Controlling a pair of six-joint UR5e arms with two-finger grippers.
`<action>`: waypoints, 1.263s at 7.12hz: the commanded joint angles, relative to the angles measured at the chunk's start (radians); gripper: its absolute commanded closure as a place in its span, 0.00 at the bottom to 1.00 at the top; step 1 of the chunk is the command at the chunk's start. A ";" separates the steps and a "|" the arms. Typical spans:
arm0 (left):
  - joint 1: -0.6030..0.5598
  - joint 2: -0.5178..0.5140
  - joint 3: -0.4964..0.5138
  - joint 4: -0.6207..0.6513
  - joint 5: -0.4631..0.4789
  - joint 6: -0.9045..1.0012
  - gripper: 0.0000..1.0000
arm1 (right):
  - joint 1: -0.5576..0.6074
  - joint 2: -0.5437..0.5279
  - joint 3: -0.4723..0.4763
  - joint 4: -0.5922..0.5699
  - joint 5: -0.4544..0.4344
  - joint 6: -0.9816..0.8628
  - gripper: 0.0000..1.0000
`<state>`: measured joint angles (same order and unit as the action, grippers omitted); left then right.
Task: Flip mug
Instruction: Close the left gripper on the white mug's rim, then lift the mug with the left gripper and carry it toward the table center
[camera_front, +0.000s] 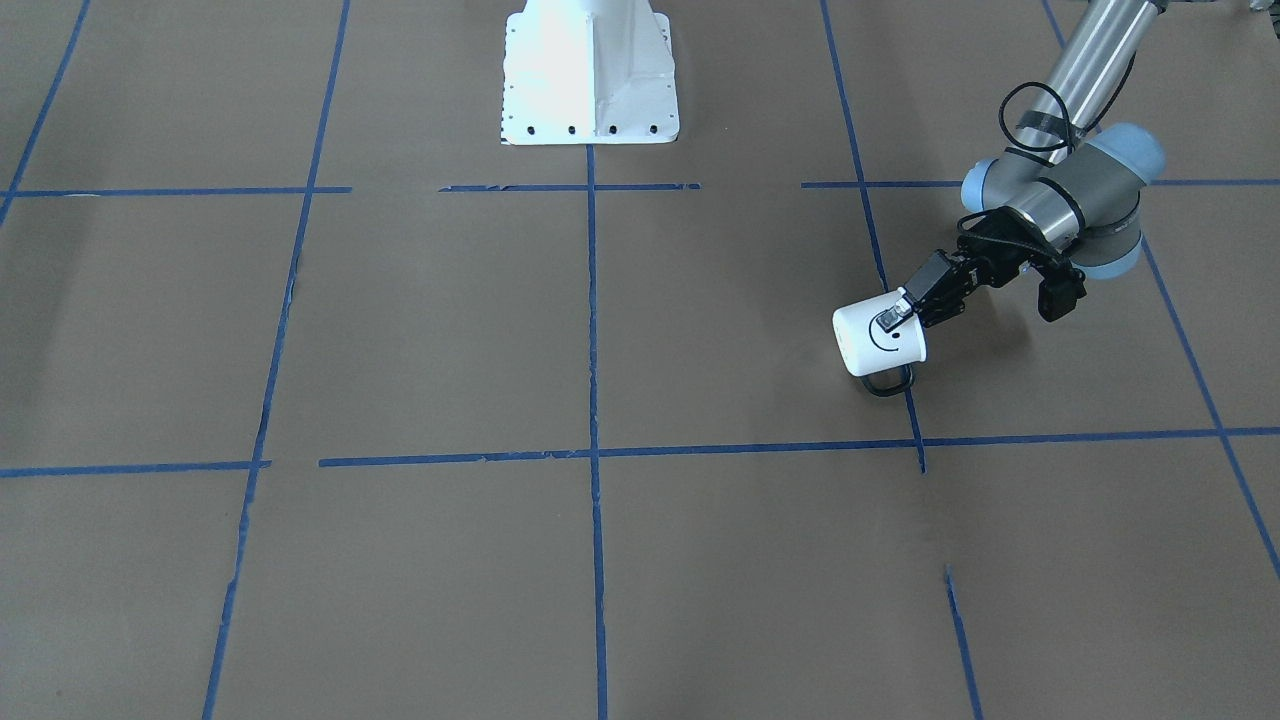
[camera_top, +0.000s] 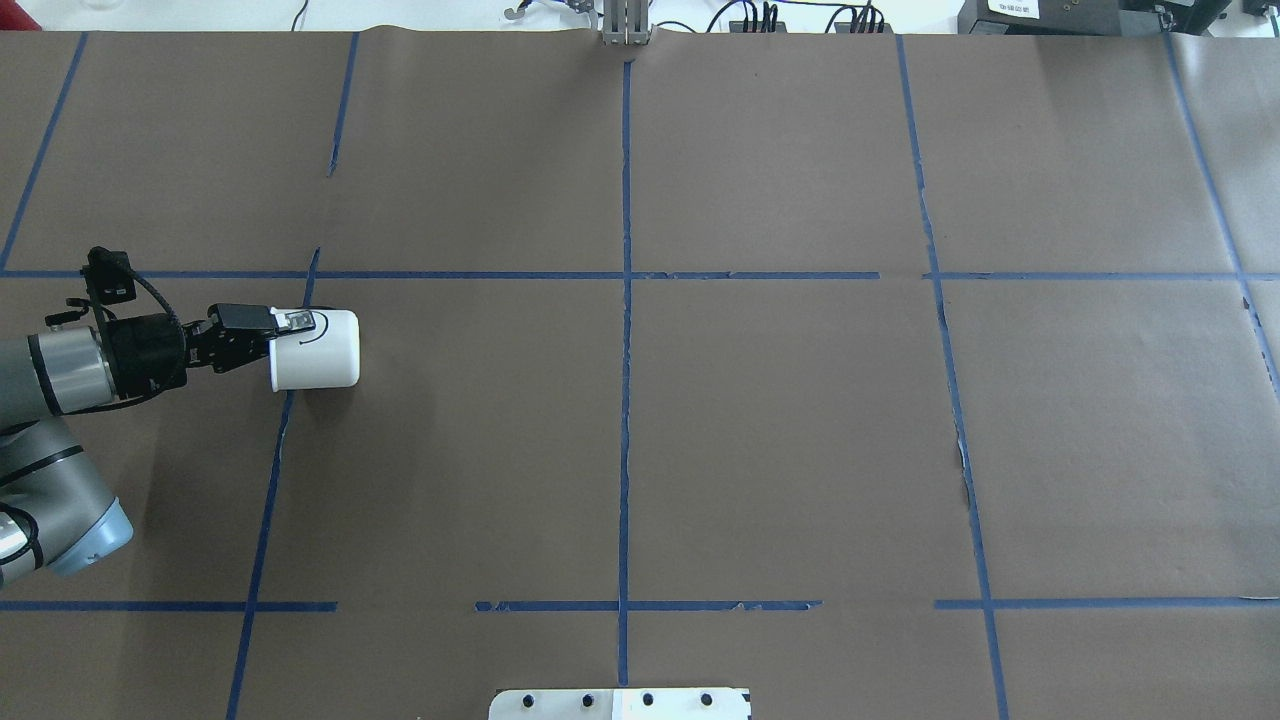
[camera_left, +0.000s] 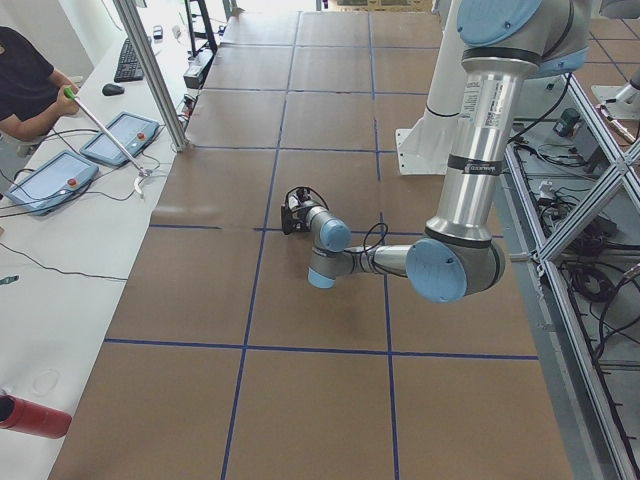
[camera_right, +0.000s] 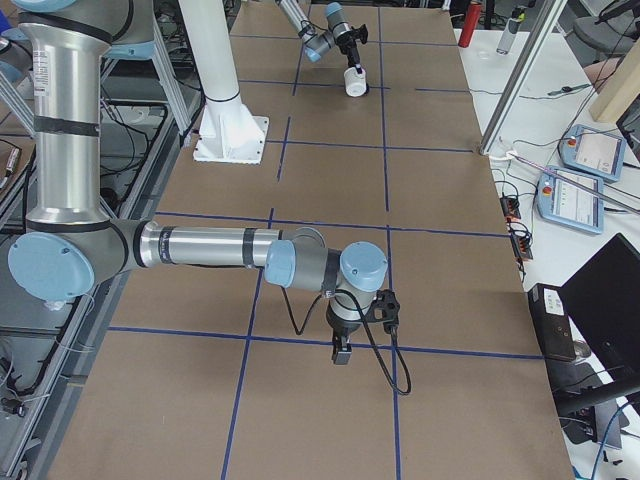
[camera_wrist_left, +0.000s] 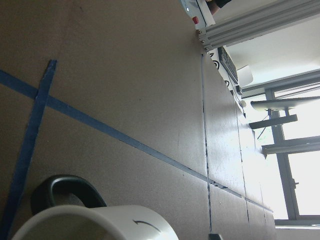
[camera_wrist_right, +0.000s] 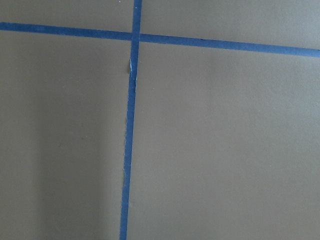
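The left gripper is clamped narrow on the wall of the white smiley mug, with one finger lying outside beside the drawn face. The mug is held on its side, mouth toward the gripper, over a blue tape line at the left of the table. The front-facing view shows the black loop handle hanging beneath; the overhead view hides it. The right gripper appears only in the right side view, so I cannot tell its opening.
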<state>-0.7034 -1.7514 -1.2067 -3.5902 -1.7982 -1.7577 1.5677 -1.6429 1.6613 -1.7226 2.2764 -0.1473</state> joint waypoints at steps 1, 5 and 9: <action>0.001 0.001 -0.014 -0.009 0.000 -0.026 1.00 | 0.000 0.000 0.000 0.000 0.000 0.000 0.00; 0.001 -0.005 -0.140 0.106 0.003 -0.066 1.00 | 0.000 0.000 0.000 0.000 0.000 0.000 0.00; 0.007 -0.193 -0.327 0.700 0.000 -0.142 1.00 | 0.000 0.000 0.000 0.000 0.000 0.000 0.00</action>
<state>-0.6995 -1.8670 -1.5053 -3.0685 -1.7977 -1.8571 1.5677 -1.6429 1.6613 -1.7226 2.2764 -0.1473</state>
